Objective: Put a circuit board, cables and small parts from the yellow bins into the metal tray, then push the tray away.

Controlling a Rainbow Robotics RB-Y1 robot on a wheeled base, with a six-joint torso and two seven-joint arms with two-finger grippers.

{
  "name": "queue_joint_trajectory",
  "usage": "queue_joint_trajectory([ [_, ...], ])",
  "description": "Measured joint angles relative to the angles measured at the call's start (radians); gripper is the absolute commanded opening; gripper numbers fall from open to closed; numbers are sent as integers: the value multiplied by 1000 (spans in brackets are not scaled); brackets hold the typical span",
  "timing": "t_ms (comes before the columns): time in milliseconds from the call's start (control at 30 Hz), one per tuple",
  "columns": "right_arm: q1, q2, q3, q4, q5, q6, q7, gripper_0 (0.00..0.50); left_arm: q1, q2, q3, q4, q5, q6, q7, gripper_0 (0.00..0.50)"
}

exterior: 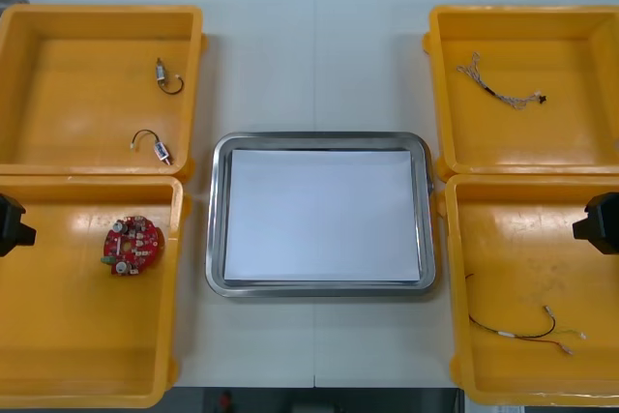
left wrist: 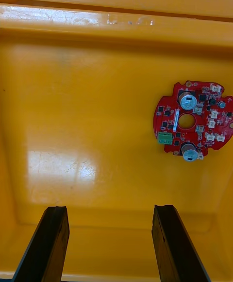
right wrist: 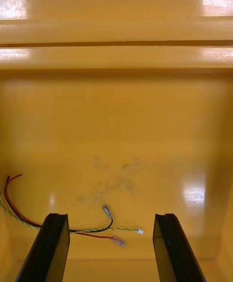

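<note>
1. The metal tray [exterior: 215,220] sits at the middle of the table [exterior: 261,65], between the two pairs of bins. It is white inside and holds nothing.
2. The left gripper [left wrist: 109,209] hangs over the near-left yellow bin [exterior: 68,336], at the table's left edge. Its fingers are spread apart and grasp nothing.
3. The round red circuit board [exterior: 132,245] lies flat on that bin's floor, close to the wall on the tray side. In the left wrist view it lies beyond the fingers and apart from them.
4. The right gripper [right wrist: 110,216] hangs over the near-right yellow bin [exterior: 522,239], at the table's right edge. Its fingers are likewise released and bare.
5. The black, red and yellow cables [exterior: 522,334] lie loosely tangled toward that bin's near edge. In the right wrist view their ends lie on the bin floor between the two fingers.
6. The far-left yellow bin [exterior: 77,94] holds two small metal parts [exterior: 162,71], each with a short dark wire. Both lie near the wall on the tray side, well apart from each other.
7. The far-right yellow bin [exterior: 561,55] holds one thin pale cable [exterior: 498,94] on its floor.
</note>
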Motion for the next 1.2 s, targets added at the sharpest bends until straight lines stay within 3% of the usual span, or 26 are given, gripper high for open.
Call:
queue_joint_trajectory([
  [1200,0,0,0,0,0,0,0,500,0,0,0,0,0,0,0,500],
])
